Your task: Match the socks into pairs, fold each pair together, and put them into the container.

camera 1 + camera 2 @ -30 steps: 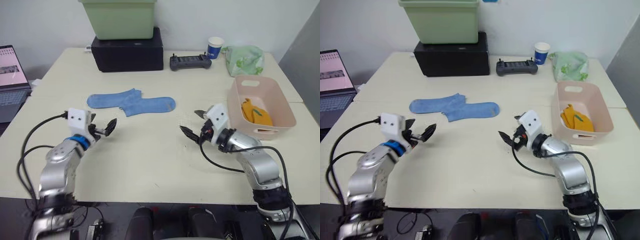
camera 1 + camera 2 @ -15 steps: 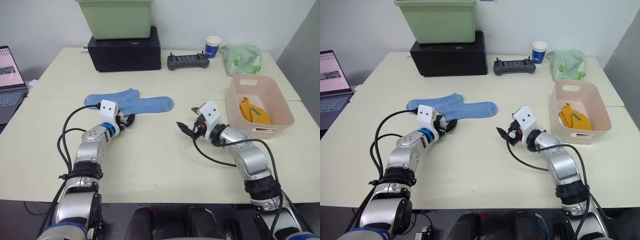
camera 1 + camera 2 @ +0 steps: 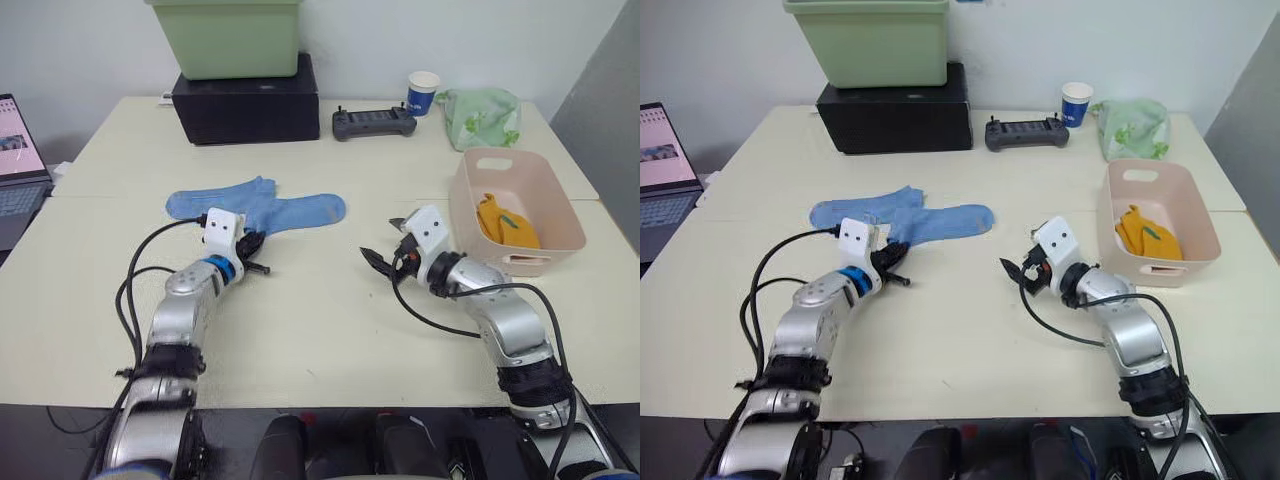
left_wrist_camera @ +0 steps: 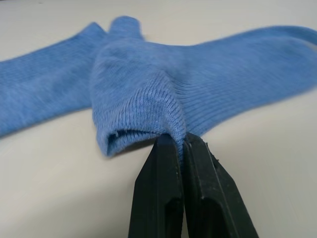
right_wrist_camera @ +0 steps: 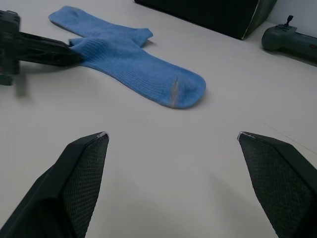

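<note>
cream table, white wall

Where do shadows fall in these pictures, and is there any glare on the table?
Left wrist view: a soft shadow lies under the cuff of the blue sock, which the left gripper pinches. Right wrist view: a faint shadow edges the sock. Left eye view: even light, no glare on the table.

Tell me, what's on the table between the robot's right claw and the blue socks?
Nothing: bare table runs from the open right gripper to the blue socks, in the right wrist view.

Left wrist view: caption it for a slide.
Left gripper pinches the cuff of a light blue sock on the table.
</note>
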Available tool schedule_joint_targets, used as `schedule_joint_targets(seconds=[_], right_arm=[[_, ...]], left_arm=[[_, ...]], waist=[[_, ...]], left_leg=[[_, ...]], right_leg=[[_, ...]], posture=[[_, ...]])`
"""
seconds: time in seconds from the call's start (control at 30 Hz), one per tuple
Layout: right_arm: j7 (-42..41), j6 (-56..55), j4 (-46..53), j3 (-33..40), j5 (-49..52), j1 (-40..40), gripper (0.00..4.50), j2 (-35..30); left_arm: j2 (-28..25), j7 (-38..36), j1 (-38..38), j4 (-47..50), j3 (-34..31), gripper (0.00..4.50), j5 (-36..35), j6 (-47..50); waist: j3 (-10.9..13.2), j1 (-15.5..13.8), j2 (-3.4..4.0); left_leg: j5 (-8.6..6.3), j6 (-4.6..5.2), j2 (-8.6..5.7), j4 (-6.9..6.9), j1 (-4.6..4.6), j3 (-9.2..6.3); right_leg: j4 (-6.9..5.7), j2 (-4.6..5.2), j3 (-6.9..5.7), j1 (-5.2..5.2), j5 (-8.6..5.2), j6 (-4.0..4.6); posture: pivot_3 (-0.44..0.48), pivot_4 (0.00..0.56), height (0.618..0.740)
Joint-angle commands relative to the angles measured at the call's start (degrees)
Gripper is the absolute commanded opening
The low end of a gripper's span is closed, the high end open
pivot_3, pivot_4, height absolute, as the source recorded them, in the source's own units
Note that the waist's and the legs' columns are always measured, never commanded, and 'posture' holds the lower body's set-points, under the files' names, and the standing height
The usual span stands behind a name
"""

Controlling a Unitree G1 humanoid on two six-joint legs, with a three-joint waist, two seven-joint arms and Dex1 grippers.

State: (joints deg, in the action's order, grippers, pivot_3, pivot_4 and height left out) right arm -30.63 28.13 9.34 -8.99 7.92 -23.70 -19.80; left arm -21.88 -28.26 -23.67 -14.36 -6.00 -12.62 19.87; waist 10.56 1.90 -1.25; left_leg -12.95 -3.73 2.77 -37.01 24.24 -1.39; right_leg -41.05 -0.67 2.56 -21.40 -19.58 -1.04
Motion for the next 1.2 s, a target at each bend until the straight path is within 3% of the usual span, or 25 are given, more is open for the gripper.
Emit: schedule_joint_targets(seconds=[0.03, 0.2, 0.3, 0.4, 0.5, 0.67, 0.83, 0.9, 1.0, 1.13, 1.2], right_arm=[[-2.4, -1.8, 3.6, 0.7, 1.3, 0.8, 4.50, -1.3], [-4.8, -2.1, 3.7, 1.1, 1.8, 2.1, 4.50, -3.0], [-5.5, -2.9, 2.2, 1.4, 1.6, 1.7, 4.50, -3.3], [-5.9, -3.4, 0.9, 1.5, 1.5, 1.1, 4.50, -3.1], [-6.1, -3.6, 0.1, 1.7, 1.7, 0.7, 4.50, -2.6], [-7.2, -2.5, -0.1, 0.3, 2.2, 0.7, 4.50, -1.7], [-12.8, -0.9, 2.4, -0.6, 6.5, 1.1, 4.50, -1.9], [-16.5, -1.6, 2.8, -1.9, 7.7, 1.0, 4.50, -2.8], [-21.6, -3.7, 1.6, -5.8, 6.7, 0.3, 4.50, -4.8], [-26.9, -3.8, 2.1, -9.3, 8.6, -0.3, 4.50, -5.0], [-28.4, -2.9, 2.7, -10.4, 9.6, -0.5, 4.50, -4.7]], left_arm=[[-0.5, -0.1, 9.3, 21.8, 1.4, 0.05, -5.5, 12.2], [-1.1, 1.2, 20.9, 44.4, 0.4, 0.05, -17.9, 31.7], [-2.6, 0.5, 26.4, 51.2, -0.8, 0.05, -24.8, 39.6], [-3.9, 0.5, 30.4, 53.1, -2.0, 0.05, -26.5, 40.3], [-4.6, 0.6, 32.3, 53.3, -3.2, 0.70, -27.9, 39.8], [-9.2, -2.9, 38.1, 56.6, -9.0, 2.32, -34.6, 42.1], [-22.7, -17.3, 49.7, 59.7, -18.8, 3.86, -42.7, 42.5], [-27.4, -22.1, 51.2, 58.7, -20.5, 3.86, -42.1, 40.4], [-33.4, -26.8, 42.6, 50.4, -20.6, 3.86, -37.8, 34.1], [-31.2, -23.1, 23.4, 37.8, -12.3, 3.86, -30.3, 26.5], [-29.9, -22.3, 17.9, 33.9, -8.8, 3.86, -27.7, 25.1]], waist=[[0.0, 0.0, 0.01], [0.0, 0.0, 0.00], [0.0, 0.0, 0.00], [0.0, 0.0, 0.00], [0.0, 0.0, 0.00], [0.0, 0.0, 0.01], [0.1, 0.1, 0.02], [0.1, -0.1, 0.05], [0.1, -0.6, 0.06], [0.1, -0.6, 0.05], [0.1, -0.3, -0.01]], left_leg=[[0.00, 0.00, 0.00, 0.01, -0.01, 0.00], [-0.11, 0.19, -0.02, 0.01, -0.09, -0.05], [-0.11, 0.19, -0.07, 0.02, -0.21, -0.02], [-0.12, 0.19, -0.06, 0.04, -0.28, -0.02], [-0.12, 0.19, -0.08, 0.06, -0.30, -0.02], [-0.12, 0.19, -0.06, 0.06, -0.30, 0.00], [-0.12, 0.19, 0.01, 0.15, -0.34, 0.00], [-0.13, 0.19, 0.00, 0.15, -0.35, -0.02], [-0.13, 0.20, -0.10, 0.15, -0.38, -0.04], [-0.13, 0.21, -0.12, 0.13, -0.34, 0.00], [-0.13, 0.21, -0.12, 0.13, -0.28, 0.00]], right_leg=[[-0.02, 0.00, 0.02, 0.01, 0.00, 0.00], [-0.02, 0.01, 0.00, 0.11, 0.00, 0.00], [-0.01, 0.01, 0.03, 0.22, -0.01, -0.01], [0.00, -0.01, 0.05, 0.25, -0.01, -0.01], [0.01, -0.04, 0.05, 0.25, -0.01, 0.00], [0.05, -0.04, 0.10, 0.24, -0.02, 0.01], [0.02, -0.04, 0.09, 0.20, -0.10, 0.15], [0.02, -0.03, 0.05, 0.21, -0.12, 0.18], [0.07, -0.02, -0.10, 0.26, -0.13, 0.20], [0.11, -0.12, -0.05, 0.28, -0.14, 0.22], [0.14, -0.13, -0.05, 0.26, -0.14, 0.21]], posture=[[0.000, 0.150, 0.740], [0.000, 0.150, 0.740], [0.000, 0.150, 0.740], [0.000, 0.150, 0.740], [0.000, 0.150, 0.740], [0.000, 0.150, 0.740], [0.000, 0.150, 0.740], [0.000, 0.150, 0.740], [0.000, 0.150, 0.740], [0.000, 0.150, 0.740], [0.000, 0.150, 0.740]])
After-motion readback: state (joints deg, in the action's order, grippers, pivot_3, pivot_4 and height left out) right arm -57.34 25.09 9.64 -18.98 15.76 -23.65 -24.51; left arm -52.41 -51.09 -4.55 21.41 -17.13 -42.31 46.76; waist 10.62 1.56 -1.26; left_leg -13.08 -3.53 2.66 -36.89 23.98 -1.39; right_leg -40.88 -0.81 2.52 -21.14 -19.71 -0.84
